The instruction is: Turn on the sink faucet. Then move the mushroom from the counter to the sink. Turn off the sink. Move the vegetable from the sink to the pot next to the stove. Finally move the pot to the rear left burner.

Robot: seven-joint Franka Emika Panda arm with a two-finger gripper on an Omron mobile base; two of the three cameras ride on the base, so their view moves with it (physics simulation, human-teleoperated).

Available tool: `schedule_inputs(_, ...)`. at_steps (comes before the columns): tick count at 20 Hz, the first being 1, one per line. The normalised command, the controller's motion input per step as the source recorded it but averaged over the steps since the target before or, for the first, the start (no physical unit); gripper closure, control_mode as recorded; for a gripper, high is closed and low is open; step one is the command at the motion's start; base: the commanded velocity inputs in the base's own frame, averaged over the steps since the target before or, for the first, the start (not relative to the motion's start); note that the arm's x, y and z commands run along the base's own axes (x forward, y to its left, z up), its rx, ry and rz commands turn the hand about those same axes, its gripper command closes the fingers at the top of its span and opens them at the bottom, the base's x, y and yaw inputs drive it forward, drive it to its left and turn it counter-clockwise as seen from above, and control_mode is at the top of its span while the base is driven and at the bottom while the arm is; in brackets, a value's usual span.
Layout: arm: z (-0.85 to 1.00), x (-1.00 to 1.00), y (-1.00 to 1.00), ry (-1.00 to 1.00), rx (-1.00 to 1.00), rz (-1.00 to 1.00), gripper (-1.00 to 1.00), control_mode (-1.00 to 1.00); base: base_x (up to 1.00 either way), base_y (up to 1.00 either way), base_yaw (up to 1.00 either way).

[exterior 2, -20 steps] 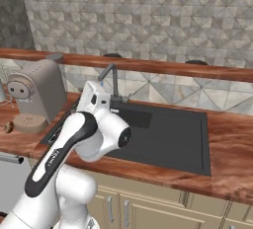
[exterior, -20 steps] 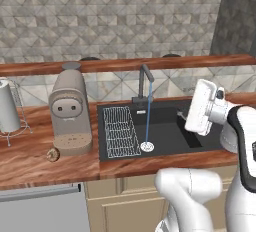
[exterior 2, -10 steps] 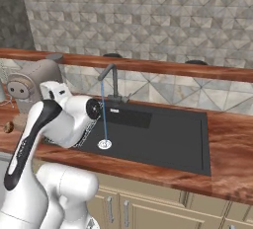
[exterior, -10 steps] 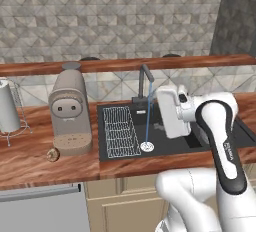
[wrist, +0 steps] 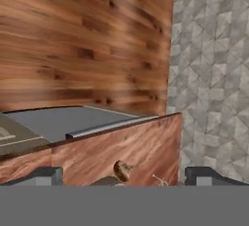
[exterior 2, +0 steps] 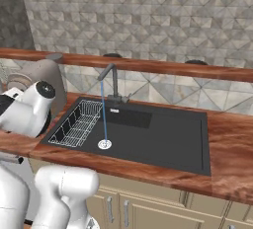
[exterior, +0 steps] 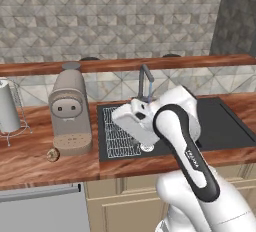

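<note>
Mushroom (exterior: 52,154) on the bench (exterior: 30,166) looks small, light, soft and easily bruised; I'd pinch it gently across the cap. Tool (wrist: 124,175) hangs wide open, holding nothing.

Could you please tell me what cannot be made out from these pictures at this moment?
- Mushroom: tiny in the left base view, shape unclear.
- Gripper: hand view's bottom edge cuts its open fingertips.
- Sink: the arm hides its middle in the left base view.
- Coffee machine: partly behind the arm, right base view.

Wooden counter (exterior: 45,168) carries mushroom (exterior: 52,154), coffee machine (exterior: 70,112) and sink (exterior 2: 163,139).
</note>
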Motion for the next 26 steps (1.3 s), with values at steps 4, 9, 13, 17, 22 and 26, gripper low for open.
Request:
schedule_inputs(4, -0.3, -0.19, 0.91, -0.04, -0.31, 0.35, -1.0, -1.0, 0.0, 0.0, 0.0)
schedule_inputs(9, -0.41, 0.15, 0.98, 0.03, -0.1, 0.29, -1.0, -1.0, 0.0, 0.0, 0.0)
schedule_inputs(13, -0.23, 0.81, 0.79, 0.09, 0.0, 0.07, -1.0, -1.0, 0.0, 0.0, 0.0)
schedule_inputs(17, -0.16, 0.62, 0.6, 0.09, 0.0, 0.0, -1.0, -1.0, 0.0, 0.0, 0.0)
schedule_inputs(22, -0.12, 0.43, 0.31, 0.09, 0.0, 0.0, -1.0, -1.0, 0.0, 0.0, 0.0)
schedule_inputs(26, -0.05, 0.16, 0.03, 0.04, 0.0, 0.0, -1.0, -1.0, 0.0, 0.0, 0.0)
